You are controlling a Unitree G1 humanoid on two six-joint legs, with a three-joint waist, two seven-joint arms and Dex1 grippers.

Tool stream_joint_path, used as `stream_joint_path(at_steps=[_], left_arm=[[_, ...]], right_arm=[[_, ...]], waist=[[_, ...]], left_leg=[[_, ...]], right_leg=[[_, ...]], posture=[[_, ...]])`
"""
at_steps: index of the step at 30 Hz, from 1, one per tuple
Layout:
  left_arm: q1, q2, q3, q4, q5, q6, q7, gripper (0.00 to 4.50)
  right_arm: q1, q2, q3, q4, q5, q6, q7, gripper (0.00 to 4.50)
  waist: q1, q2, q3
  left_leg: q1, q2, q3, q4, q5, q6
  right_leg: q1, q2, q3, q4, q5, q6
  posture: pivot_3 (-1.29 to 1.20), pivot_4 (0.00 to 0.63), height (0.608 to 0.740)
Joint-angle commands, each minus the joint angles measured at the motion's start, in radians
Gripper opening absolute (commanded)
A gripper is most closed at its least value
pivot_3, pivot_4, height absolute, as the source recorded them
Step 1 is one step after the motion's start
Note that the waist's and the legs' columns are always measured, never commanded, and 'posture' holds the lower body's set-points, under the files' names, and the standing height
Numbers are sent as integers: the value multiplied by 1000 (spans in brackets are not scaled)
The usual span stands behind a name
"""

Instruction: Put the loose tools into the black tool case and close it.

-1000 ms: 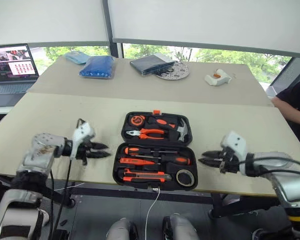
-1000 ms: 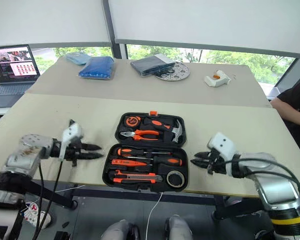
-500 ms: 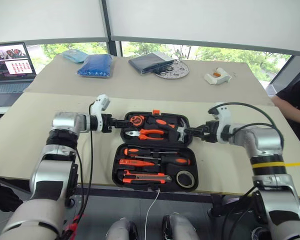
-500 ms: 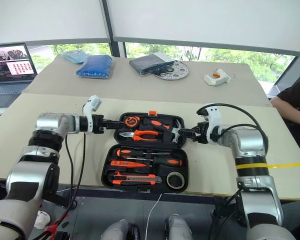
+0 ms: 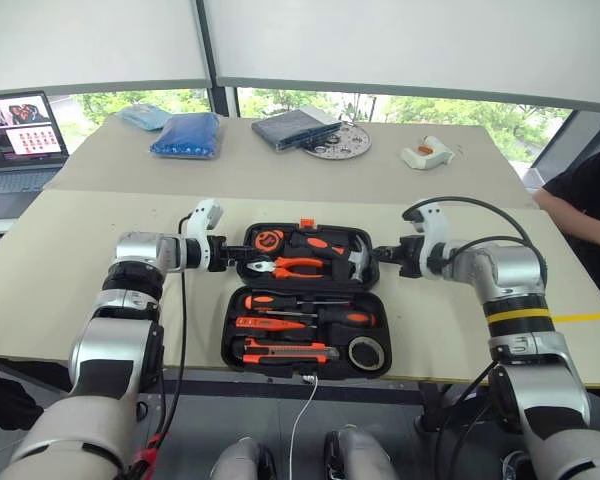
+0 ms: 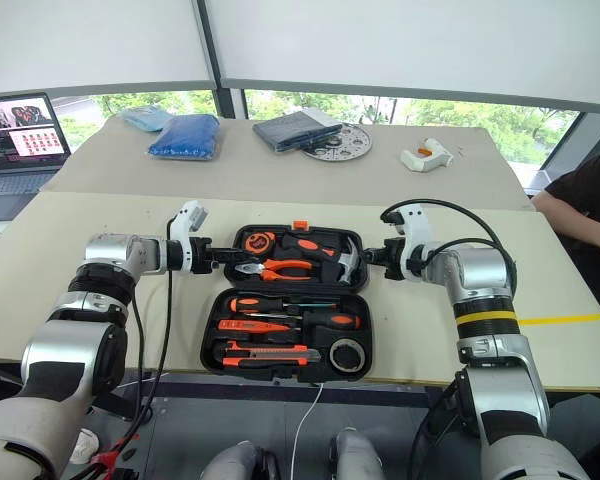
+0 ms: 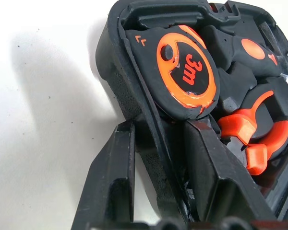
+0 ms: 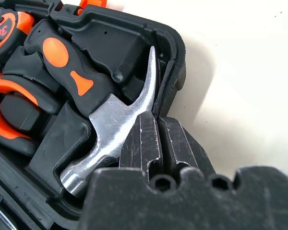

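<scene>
Tools seated; closing step. Left hand (image 7: 156, 191) pinching black tool case (image 5: 305, 352) lid wall at 9 o'clock; right hand (image 8: 157, 143) fingers together on lid rim at 3 o'clock. Next: swing lid over, latch.

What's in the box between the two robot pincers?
Between the left pincer and right pincer, the black tool case's far half holds a tape measure, pliers and hammer, seen from the head views.
</scene>
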Motion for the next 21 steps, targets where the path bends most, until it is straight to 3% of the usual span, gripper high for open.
stream_joint_path(at_steps=[1, 7, 16, 21], left_arm=[[19, -14, 36, -161, -45, -188, -69, 993], [97, -24, 31, -360, -40, -428, -100, 993], [322, 19, -17, -590, 72, -760, -24, 993], [465, 33, -7, -742, 105, -869, 59, 993]], right_arm=[[4, 4, -10, -116, -18, -168, 7, 0], [34, 10, -66, -271, -41, -376, -38, 0], [328, -52, -56, -494, -154, -652, -50, 0], [502, -93, -57, -482, -300, -1032, -92, 0]], waist=[[0, 0, 0], [2, 0, 0], [3, 0, 0], [5, 0, 0]], left_leg=[[0, 0, 0, 0, 0, 0], [-12, -4, 4, 1, 1, 0], [-11, -4, 4, -4, 2, 0], [-5, -4, 4, -3, 2, 0]], right_leg=[[0, 0, 0, 0, 1, -1], [-17, -6, 2, 8, 4, -7], [-17, -4, 1, 4, 2, -5], [-11, -5, 2, 4, -2, 2]], posture=[[0, 150, 718], [0, 150, 718], [0, 150, 718], [0, 150, 718]])
